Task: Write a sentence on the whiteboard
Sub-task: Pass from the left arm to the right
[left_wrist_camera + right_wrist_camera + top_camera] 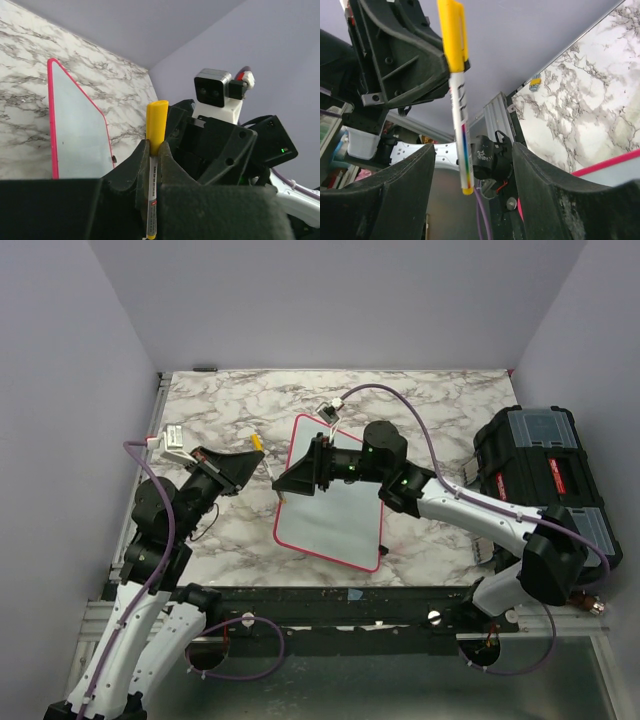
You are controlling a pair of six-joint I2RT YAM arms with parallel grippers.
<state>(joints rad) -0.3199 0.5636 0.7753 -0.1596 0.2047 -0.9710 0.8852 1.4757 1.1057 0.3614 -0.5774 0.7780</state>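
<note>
If shut off-centre, risk of wide right gripper (472, 150), astride capped marker (457, 100), twisting it out of tight pinch of left gripper (154, 145) and down onto whiteboard (340, 525).

whiteboard (330, 528) on table (220, 400), toolbox (530, 455) right

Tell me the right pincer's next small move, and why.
Probably close the right pincer on the marker, at its white barrel. Its fingers stand open on either side of the barrel without touching it, while the left pincer is shut on the same marker, yellow cap on. A second grip looks needed before uncapping to write on the whiteboard.
</note>
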